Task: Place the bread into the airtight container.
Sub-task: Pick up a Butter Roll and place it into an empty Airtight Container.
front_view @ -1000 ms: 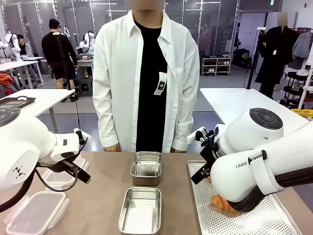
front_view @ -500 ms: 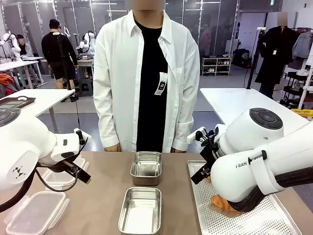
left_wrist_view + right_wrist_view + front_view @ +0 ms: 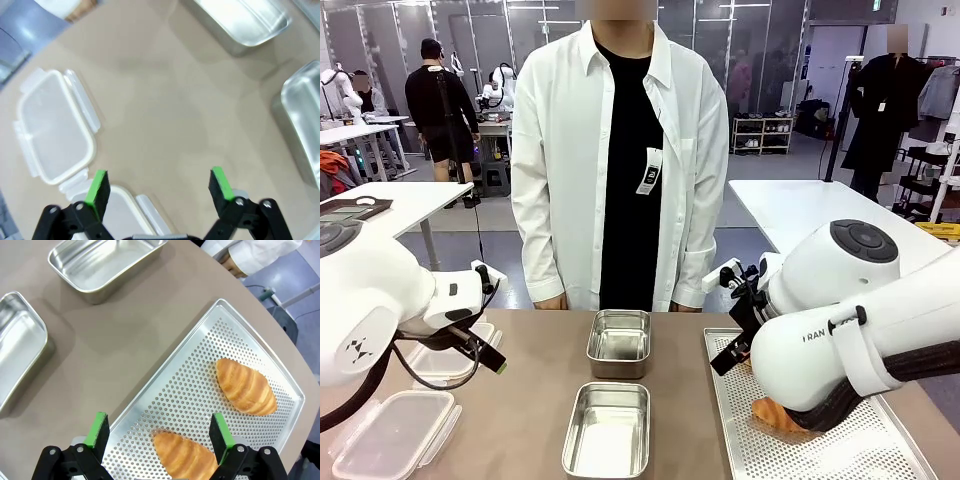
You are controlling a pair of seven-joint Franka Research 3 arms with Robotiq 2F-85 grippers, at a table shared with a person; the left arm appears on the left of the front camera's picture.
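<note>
The jaws of the right gripper point(image 3: 159, 427) stood spread to their full width with nothing between them, poised above the left edge of the perforated tray point(image 3: 200, 365). Those of the left gripper point(image 3: 159, 184) gaped just as empty over the bare table point(image 3: 165, 100), beside a clip-edged plastic lid point(image 3: 55, 132). The bread was not yet in any container. The nearer roll point(image 3: 185, 457) lay on the tray almost directly under the right pads, slanted across the wrist view. The farther roll point(image 3: 246, 386) lay apart from it toward the tray's far edge. In the front view, a little of the bread showed orange under the right arm. Two empty tubs waited in mid-table: the far steel tub point(image 3: 107, 262) in front of the person point(image 3: 620, 150), and the near steel tub point(image 3: 17, 345) toward the robot. These looked like the bodies that the plastic lids would seal, though that was a judgement. The step in hand appeared to be the pick of the nearer roll. To do it well, the wrist probably needed turning so the pads would meet the roll across its narrow waist, not along its length, and centring before the descent. The crust looked soft, so a light closing would spare it from crushing. A lift well clear of the tray's raised rim, then a low release inside a tub, seemed the safest carry.
</note>
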